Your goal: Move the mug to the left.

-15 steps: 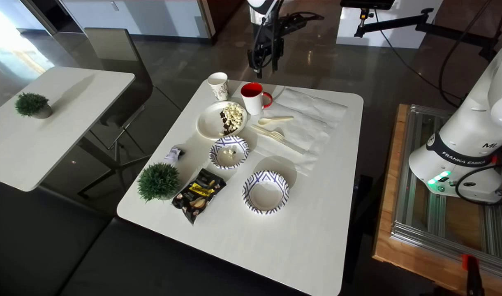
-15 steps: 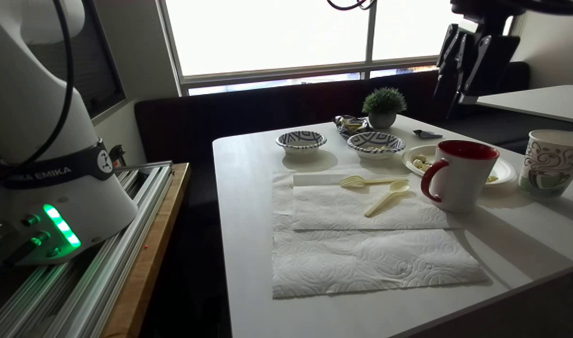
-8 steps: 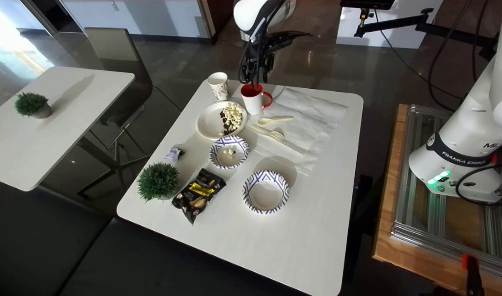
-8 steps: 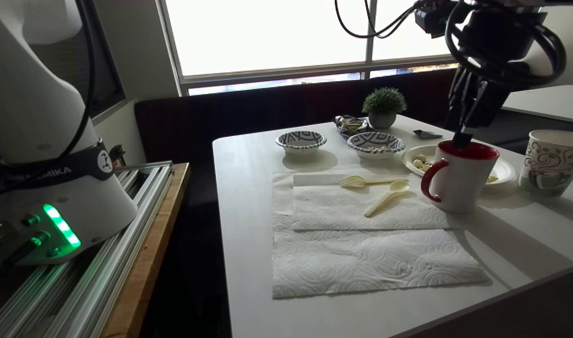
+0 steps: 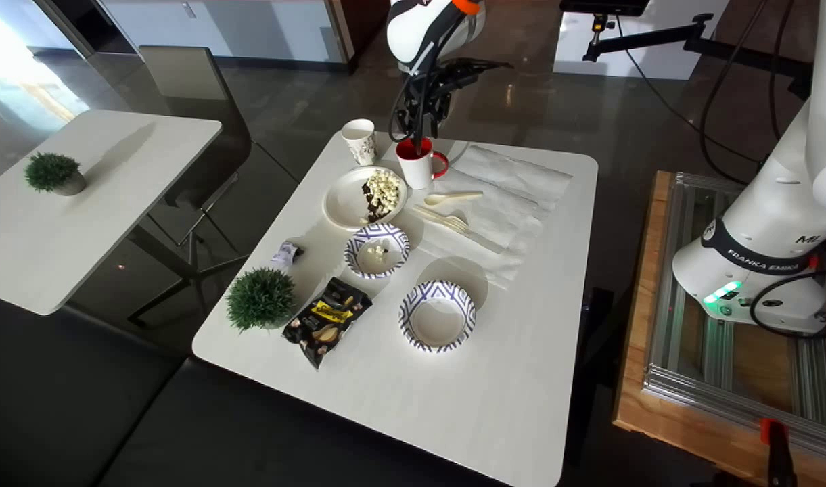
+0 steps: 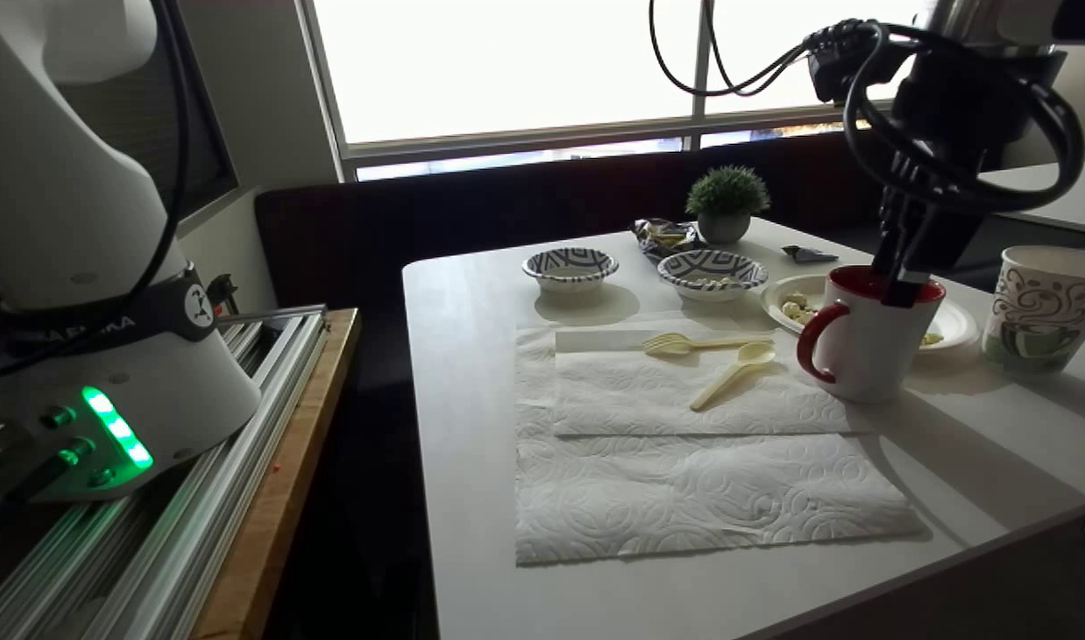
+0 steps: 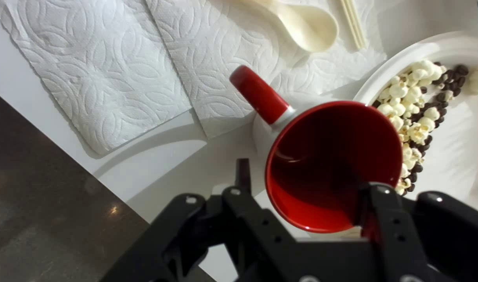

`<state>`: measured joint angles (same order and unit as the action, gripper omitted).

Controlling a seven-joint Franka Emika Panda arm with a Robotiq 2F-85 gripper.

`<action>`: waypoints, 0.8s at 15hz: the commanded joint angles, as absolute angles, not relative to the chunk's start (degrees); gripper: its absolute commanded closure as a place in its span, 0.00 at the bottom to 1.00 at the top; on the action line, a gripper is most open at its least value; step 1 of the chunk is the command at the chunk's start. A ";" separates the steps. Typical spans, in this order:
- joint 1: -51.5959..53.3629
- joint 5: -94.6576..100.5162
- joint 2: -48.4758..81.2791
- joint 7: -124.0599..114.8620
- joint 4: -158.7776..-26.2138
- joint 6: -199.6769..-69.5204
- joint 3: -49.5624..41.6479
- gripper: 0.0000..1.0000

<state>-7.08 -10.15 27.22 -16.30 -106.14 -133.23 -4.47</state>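
The mug is white outside with a red inside and a red handle. It stands upright near the table's edge in both exterior views (image 5: pixel 413 174) (image 6: pixel 871 356) and fills the middle of the wrist view (image 7: pixel 332 156). My gripper (image 7: pixel 301 190) is open at the mug's rim, pointing down. In the wrist view its left finger (image 7: pixel 243 176) is outside the mug, beside the wall. Its right finger (image 7: pixel 366 203) overlaps the mug's opening; its tip is dark and hard to see. In an exterior view the gripper (image 6: pixel 892 280) overlaps the rim. Contact cannot be told.
A patterned paper cup (image 6: pixel 1044 311) and a plate of popcorn (image 5: pixel 338 203) stand close to the mug. Paper towels (image 6: pixel 684 489) with a spoon (image 6: pixel 729 378) and fork (image 6: pixel 706 344) lie on the handle side. Two patterned bowls (image 5: pixel 438 316) (image 5: pixel 377 250), a snack bag (image 5: pixel 328 321) and a plant (image 5: pixel 260 297) stand farther off.
The gripper has come from above and beside the mug down to its rim. In the last half second it has sunk a little lower and shifted slightly. The mug has not moved.
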 commanded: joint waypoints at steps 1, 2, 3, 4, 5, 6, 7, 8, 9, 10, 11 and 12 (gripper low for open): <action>-5.66 -10.02 29.20 -18.52 -104.48 -134.85 -5.61 0.55; -5.49 -10.01 29.50 -18.75 -104.52 -135.59 -5.67 0.70; -5.32 -10.00 29.80 -18.98 -104.54 -136.32 -5.73 0.76; -5.14 -9.91 30.14 -19.25 -104.57 -137.03 -5.79 0.85; -4.94 -9.77 30.41 -19.55 -104.63 -137.55 -5.93 0.92; -4.78 -9.67 30.66 -19.72 -104.72 -137.94 -6.05 0.96; -4.66 -9.63 30.85 -19.80 -104.87 -138.25 -6.17 0.96; -4.61 -9.69 30.97 -19.74 -105.05 -138.61 -6.22 0.98; -4.51 -9.71 30.81 -19.86 -105.21 -139.09 -6.25 1.00; -4.56 -9.70 30.36 -19.63 -105.73 -139.39 -6.33 0.98; -4.64 -9.78 30.04 -19.32 -105.98 -139.40 -6.30 0.98; -4.76 -9.64 28.88 -18.93 -106.92 -139.61 -6.44 0.98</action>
